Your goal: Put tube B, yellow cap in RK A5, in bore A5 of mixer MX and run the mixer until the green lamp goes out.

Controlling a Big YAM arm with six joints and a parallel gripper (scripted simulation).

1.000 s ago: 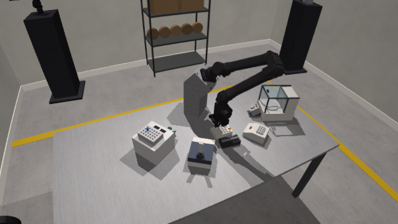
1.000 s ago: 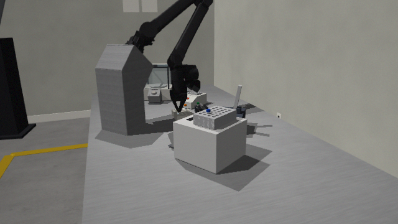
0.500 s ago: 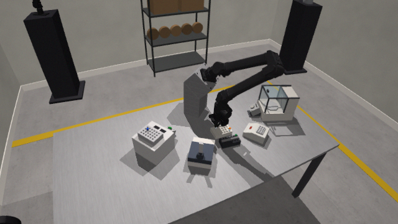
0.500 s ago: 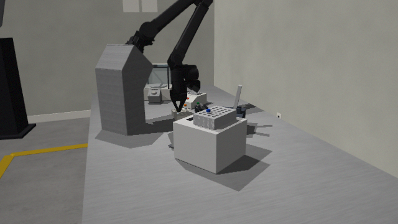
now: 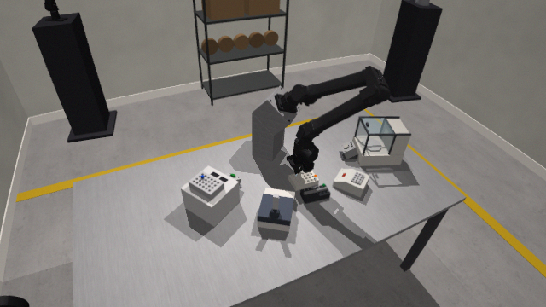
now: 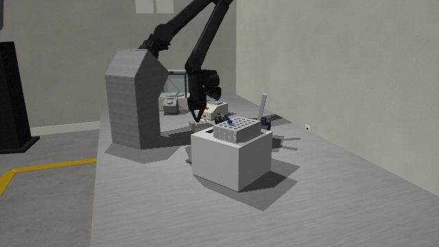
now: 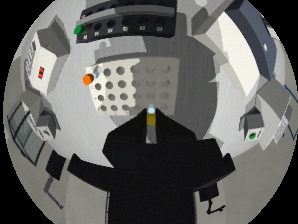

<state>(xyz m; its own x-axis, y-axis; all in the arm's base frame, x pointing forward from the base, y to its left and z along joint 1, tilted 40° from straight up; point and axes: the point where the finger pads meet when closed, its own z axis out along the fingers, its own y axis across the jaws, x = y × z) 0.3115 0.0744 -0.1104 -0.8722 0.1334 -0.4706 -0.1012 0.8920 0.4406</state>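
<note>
Gripper [image 6: 196, 119] clamped on tube B [image 7: 152, 119]

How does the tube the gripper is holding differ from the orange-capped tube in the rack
The yellow-capped tube is clamped between the fingers of the gripper; the orange-capped tube sits free in the tube rack. The yellow-capped tube is at the rack's near edge in the wrist view; the orange-capped tube is at its left corner. Both are small capped tubes at the same rack.

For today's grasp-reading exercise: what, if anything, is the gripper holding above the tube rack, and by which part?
The gripper is shut on tube B, held near its top at the yellow cap, over the tube rack RK.
</note>
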